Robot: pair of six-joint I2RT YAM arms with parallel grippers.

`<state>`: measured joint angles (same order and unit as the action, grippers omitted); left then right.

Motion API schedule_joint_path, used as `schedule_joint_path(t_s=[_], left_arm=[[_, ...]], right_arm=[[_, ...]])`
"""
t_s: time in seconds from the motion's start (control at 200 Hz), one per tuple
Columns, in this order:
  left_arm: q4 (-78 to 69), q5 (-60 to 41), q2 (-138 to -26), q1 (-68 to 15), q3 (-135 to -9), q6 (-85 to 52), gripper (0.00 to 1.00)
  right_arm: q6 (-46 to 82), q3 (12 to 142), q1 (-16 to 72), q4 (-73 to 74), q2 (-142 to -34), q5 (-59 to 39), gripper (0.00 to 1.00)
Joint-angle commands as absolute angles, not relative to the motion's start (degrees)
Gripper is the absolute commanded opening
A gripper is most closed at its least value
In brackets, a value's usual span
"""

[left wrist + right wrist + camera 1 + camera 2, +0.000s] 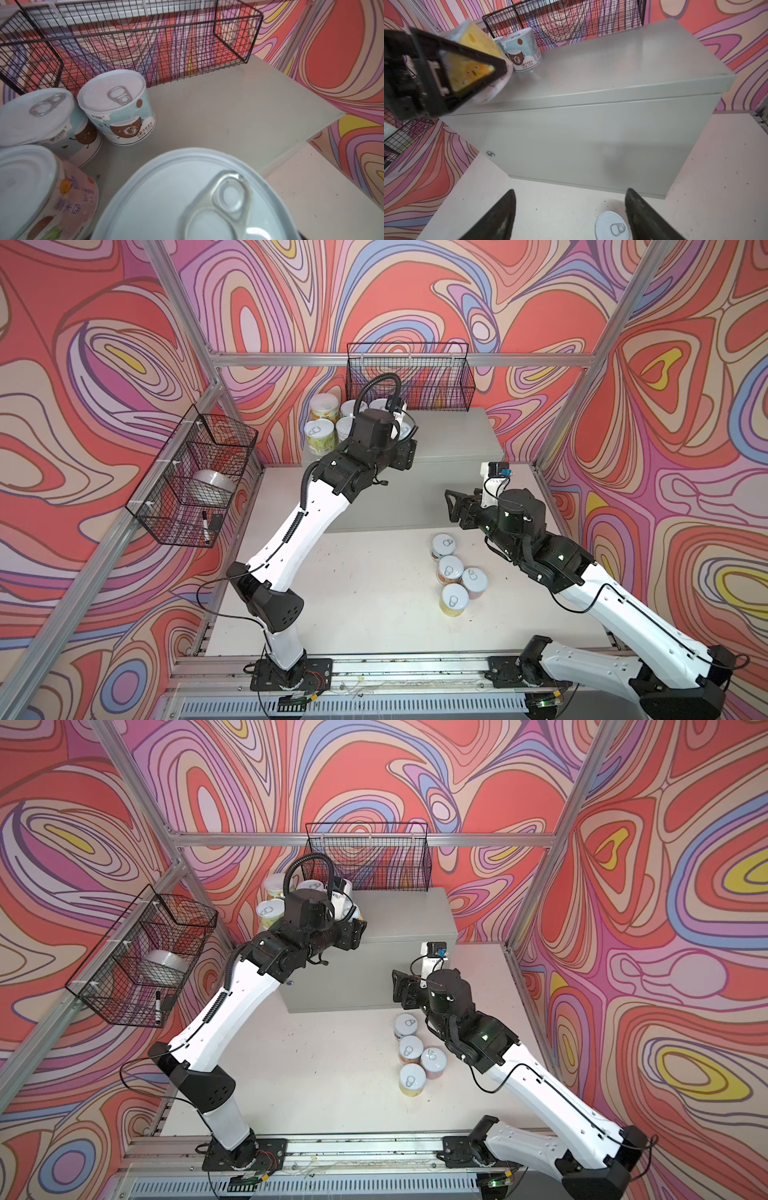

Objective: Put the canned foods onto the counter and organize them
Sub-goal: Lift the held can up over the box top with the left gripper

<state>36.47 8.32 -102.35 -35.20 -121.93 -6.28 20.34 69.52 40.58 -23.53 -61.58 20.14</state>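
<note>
Leftward, the left hand (pixel 492 60) is clenching a yellow-labelled can (pixel 477 39) over the grey bench (pixel 623 68).
It is tilting at the top's front edge, beside five cans (pixel 347 429) standing at the left end; the right half is lying open up to the wire basket (pixel 409 377). The right hand (pixel 571 216) is hovering released over the white bench (pixel 374 593), four cans (pixel 451 568) clustering upright nearby, touching one another.
</note>
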Motion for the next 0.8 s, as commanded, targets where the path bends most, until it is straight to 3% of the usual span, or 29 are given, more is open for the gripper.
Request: schedule_joint_path(t_s=[0.0,0.796], left_arm=[[34.54,6.34,-102.91,-33.04,-125.14,-8.38,0.00],[39.23,9.31,-111.78,-31.99,-132.76,-7.40,0.00]], right_arm=[[18.31,72.13,40.54,-22.19,-62.50,20.70,0.85],[17.88,75.94,39.22,-19.43,-69.60,18.90,0.85]])
